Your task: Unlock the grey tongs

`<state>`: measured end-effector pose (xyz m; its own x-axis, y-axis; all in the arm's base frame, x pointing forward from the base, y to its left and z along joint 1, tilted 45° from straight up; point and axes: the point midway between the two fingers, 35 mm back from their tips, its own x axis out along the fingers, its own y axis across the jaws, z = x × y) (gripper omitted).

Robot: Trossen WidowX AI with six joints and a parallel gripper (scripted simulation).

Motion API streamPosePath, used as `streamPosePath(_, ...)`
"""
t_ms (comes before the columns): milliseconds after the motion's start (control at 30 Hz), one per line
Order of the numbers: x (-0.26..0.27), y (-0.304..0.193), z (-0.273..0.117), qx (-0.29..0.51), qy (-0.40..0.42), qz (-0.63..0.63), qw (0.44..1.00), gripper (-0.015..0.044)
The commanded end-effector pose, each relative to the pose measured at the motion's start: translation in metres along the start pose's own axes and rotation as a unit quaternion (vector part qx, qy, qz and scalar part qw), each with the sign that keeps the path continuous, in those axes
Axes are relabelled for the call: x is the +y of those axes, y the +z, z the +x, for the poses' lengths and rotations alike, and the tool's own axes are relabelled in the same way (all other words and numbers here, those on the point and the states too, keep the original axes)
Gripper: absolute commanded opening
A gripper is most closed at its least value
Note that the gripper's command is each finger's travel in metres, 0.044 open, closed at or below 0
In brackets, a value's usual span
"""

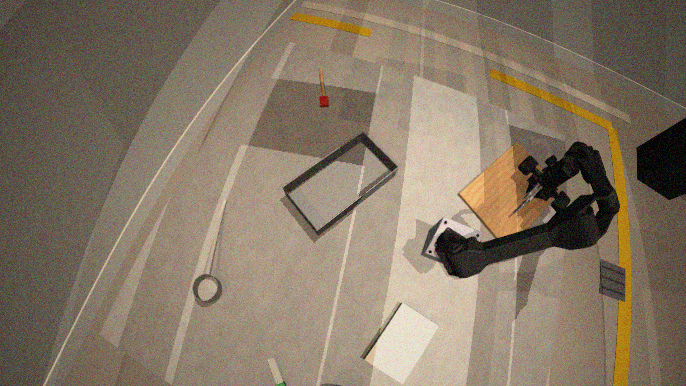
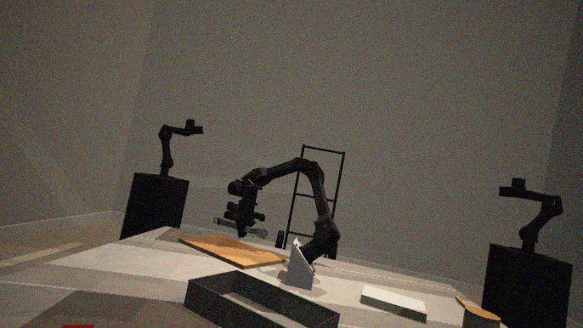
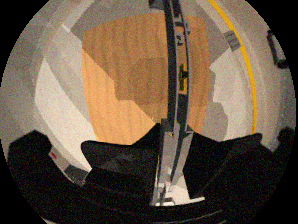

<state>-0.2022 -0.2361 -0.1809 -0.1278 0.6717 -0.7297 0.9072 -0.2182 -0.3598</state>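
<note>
The black fingers are nearly closed on the slim grey metal tongs, held above the rectangular wooden board near the surface's edge; setting them down open (unlocked yet, I can't tell) remains.

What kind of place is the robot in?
It looks like a robot workshop or lab, maybe practising kitchen jobs. Two more robot arms stand on black boxes, and yellow lines mark the floor.
</note>
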Motion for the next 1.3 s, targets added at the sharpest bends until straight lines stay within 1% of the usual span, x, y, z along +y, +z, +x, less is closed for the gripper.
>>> streamPosePath(0,0.0,-0.002,0.007,0.002,-0.001,-0.003,1.0,-0.015)
streamPosePath(267,0.0,-0.003,0.012,0.002,-0.002,-0.003,1.0,-0.015)
streamPosePath(1000,0.0,-0.002,0.011,0.001,0.0,0.0,1.0,0.0427)
streamPosePath(1033,0.0,-0.002,0.011,0.001,0.0,0.0,1.0,0.044)
streamPosePath(1133,0.007,0.0,0.005,0.0,0.001,-0.001,1.0,0.044)
streamPosePath(1200,0.021,0.005,-0.009,-0.003,0.002,-0.002,1.0,0.044)
streamPosePath(1267,0.047,0.008,-0.028,-0.009,0.006,-0.01,1.0,0.044)
